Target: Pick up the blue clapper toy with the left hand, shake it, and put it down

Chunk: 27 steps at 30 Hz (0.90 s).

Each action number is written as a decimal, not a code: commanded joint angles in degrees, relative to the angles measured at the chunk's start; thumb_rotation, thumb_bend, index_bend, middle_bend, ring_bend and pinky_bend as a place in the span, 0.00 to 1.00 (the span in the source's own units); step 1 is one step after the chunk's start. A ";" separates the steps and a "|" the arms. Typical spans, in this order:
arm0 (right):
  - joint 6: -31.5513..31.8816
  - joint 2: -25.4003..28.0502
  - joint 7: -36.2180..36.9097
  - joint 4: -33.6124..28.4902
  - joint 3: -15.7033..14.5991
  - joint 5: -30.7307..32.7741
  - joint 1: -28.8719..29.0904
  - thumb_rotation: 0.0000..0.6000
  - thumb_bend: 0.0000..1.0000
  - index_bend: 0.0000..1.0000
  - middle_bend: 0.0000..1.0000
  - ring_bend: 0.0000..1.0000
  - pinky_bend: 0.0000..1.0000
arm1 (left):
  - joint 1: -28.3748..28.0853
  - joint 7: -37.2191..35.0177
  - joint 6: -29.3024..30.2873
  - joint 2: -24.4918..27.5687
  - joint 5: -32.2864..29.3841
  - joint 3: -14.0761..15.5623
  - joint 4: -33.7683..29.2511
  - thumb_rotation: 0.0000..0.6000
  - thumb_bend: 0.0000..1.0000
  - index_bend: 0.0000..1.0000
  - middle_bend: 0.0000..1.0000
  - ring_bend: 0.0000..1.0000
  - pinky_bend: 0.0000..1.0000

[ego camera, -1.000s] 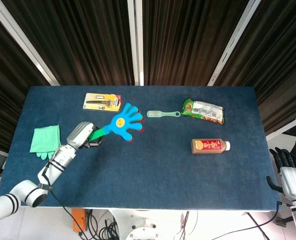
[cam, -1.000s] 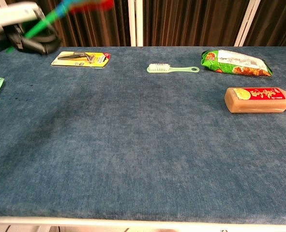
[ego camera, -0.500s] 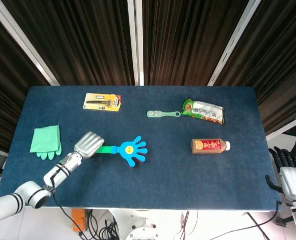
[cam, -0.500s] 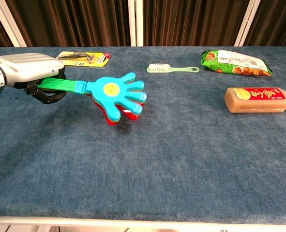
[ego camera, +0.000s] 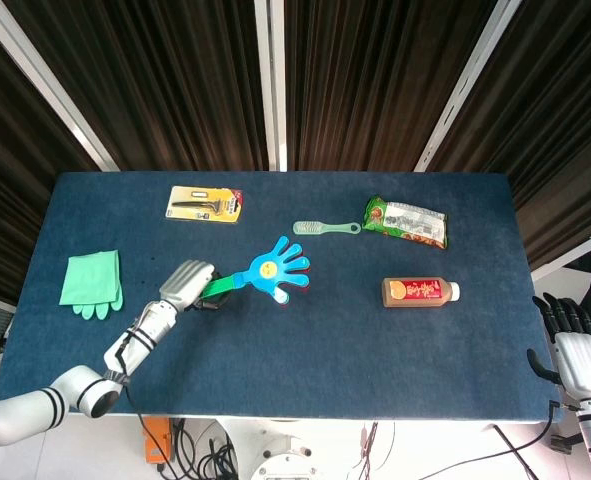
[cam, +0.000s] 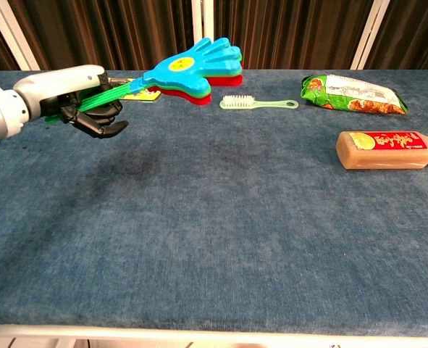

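Note:
The blue clapper toy (ego camera: 275,269) (cam: 193,64) is a hand-shaped paddle with a yellow face and red and green layers under it. My left hand (ego camera: 186,284) (cam: 72,98) grips its green handle and holds it raised above the table, paddle tilted up toward the far right. My right hand (ego camera: 575,348) hangs off the table's right edge with fingers apart, holding nothing; the chest view does not show it.
A green glove (ego camera: 91,282) lies at the left. A carded tool pack (ego camera: 205,203) and a green brush (ego camera: 325,228) (cam: 257,103) lie at the back. A snack bag (ego camera: 405,220) (cam: 353,95) and a juice bottle (ego camera: 421,291) (cam: 389,149) lie right.
The clapper swung down low over the table half a second ago and has now swung back up. My left hand has shifted slightly to the right. The right hand is unchanged.

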 commanded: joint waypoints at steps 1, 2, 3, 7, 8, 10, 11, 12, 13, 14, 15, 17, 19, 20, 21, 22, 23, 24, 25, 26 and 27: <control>0.87 -0.01 0.03 -0.01 0.09 -0.64 -0.12 1.00 0.31 0.00 0.01 0.00 0.00 | -0.88 10.39 -0.63 -0.67 -1.11 0.76 0.51 0.56 0.24 0.24 0.45 0.38 0.34; 1.19 -0.05 0.03 -0.04 0.12 -0.83 -0.17 1.00 0.31 0.00 0.00 0.00 0.00 | -1.09 11.93 -1.34 0.07 -1.41 0.95 -0.16 0.53 0.21 0.08 0.22 0.17 0.14; 1.52 -0.12 0.03 -0.02 0.15 -0.99 -0.24 1.00 0.31 0.00 0.00 0.00 0.00 | -1.07 12.96 -1.41 0.52 -1.79 0.90 -0.90 0.54 0.19 0.03 0.12 0.08 0.06; 2.36 -0.33 0.01 0.12 0.15 -1.24 -0.55 1.00 0.31 0.00 0.00 0.00 0.00 | 0.31 14.90 2.27 0.70 -2.60 0.00 -1.98 0.57 0.15 0.00 0.00 0.00 0.00; 2.45 -0.32 0.00 0.09 0.16 -1.25 -0.59 1.00 0.31 0.00 0.00 0.00 0.00 | 0.58 14.96 2.74 1.01 -2.86 -0.19 -2.25 0.57 0.14 0.00 0.00 0.00 0.00; 2.81 -0.25 0.01 -0.03 0.19 -1.42 -0.69 1.00 0.31 0.00 0.00 0.00 0.00 | 1.71 15.29 4.93 2.07 -3.48 -0.82 -3.30 0.56 0.13 0.00 0.00 0.00 0.00; 3.20 -0.18 0.07 -0.10 0.21 -1.67 -0.76 1.00 0.31 0.00 0.00 0.00 0.00 | 2.88 15.92 7.15 2.78 -3.69 -1.07 -4.11 0.55 0.13 0.00 0.00 0.00 0.00; 3.43 -0.14 0.12 -0.12 0.22 -1.84 -0.80 1.00 0.31 0.00 0.00 0.00 0.00 | 3.62 16.26 8.46 3.20 -3.66 -1.06 -4.58 0.54 0.12 0.00 0.00 0.00 0.00; 3.96 -0.06 0.31 -0.11 0.20 -2.31 -0.88 1.00 0.30 0.00 0.00 0.00 0.00 | 5.41 16.85 11.47 4.17 -3.28 -0.75 -5.51 0.52 0.12 0.00 0.00 0.00 0.00; 4.47 -0.03 0.59 0.00 0.13 -2.91 -0.94 1.00 0.30 0.00 0.00 0.00 0.00 | 7.08 17.40 14.12 4.83 -2.94 -0.32 -6.09 0.51 0.12 0.00 0.00 0.00 0.00; 5.31 -0.11 1.08 0.41 -0.03 -3.93 -1.02 1.00 0.29 0.00 0.00 0.00 0.00 | 9.55 17.87 17.79 5.57 -2.21 0.62 -6.59 0.51 0.12 0.00 0.00 0.00 0.00; 6.59 -0.46 1.29 1.36 -0.32 -5.39 -1.20 1.00 0.28 0.00 0.00 0.00 0.00 | 13.55 18.45 22.84 6.79 -0.77 2.91 -7.06 0.52 0.12 0.00 0.00 0.00 0.00; 8.27 -1.14 0.78 2.33 -0.58 -6.75 -1.60 1.00 0.27 0.00 0.00 0.00 0.00 | 18.31 20.57 28.82 7.80 1.55 6.16 -6.21 0.53 0.12 0.00 0.00 0.00 0.00; 9.01 -1.46 0.38 2.61 -0.65 -7.14 -1.84 1.00 0.27 0.00 0.00 0.00 0.00 | 20.28 21.91 31.01 8.13 2.43 7.61 -5.56 0.54 0.12 0.00 0.01 0.00 0.00; 9.70 -1.76 -0.26 2.87 -0.70 -7.43 -2.11 1.00 0.27 0.00 0.00 0.00 0.00 | 22.12 23.30 32.77 8.46 3.09 8.99 -4.93 0.54 0.13 0.00 0.01 0.00 0.00; 10.47 -2.09 -1.34 3.03 -0.71 -7.63 -2.43 1.00 0.27 0.00 0.00 0.00 0.00 | 24.34 24.88 34.46 8.92 3.51 10.60 -4.31 0.55 0.13 0.00 0.01 0.00 0.00; 10.88 -2.26 -2.11 2.97 -0.72 -7.70 -2.64 1.00 0.27 0.00 0.00 0.00 0.00 | 25.86 25.78 35.32 9.29 3.51 11.61 -4.15 0.55 0.13 0.00 0.02 0.00 0.00; 11.11 -2.34 -2.78 2.75 -0.76 -7.74 -2.79 1.00 0.27 0.00 0.00 0.00 0.00 | 27.18 26.37 35.88 9.73 3.36 12.44 -4.22 0.56 0.14 0.00 0.02 0.00 0.00; 11.27 -2.33 -3.48 2.28 -0.80 -7.80 -2.90 1.00 0.27 0.00 0.00 0.00 0.00 | 28.68 26.65 36.58 10.31 3.12 13.18 -4.43 0.56 0.14 0.01 0.02 0.00 0.00; 11.35 -2.30 -3.98 1.92 -0.81 -7.88 -2.91 1.00 0.27 0.00 0.00 0.00 0.00 | 29.64 26.64 37.12 10.74 2.99 13.54 -4.57 0.56 0.14 0.01 0.02 0.00 0.00; 11.39 -2.29 -4.64 1.51 -0.78 -7.97 -2.88 1.00 0.27 0.00 0.00 0.00 0.00 | 30.69 26.44 37.71 11.29 2.89 13.85 -4.70 0.55 0.15 0.02 0.02 0.00 0.00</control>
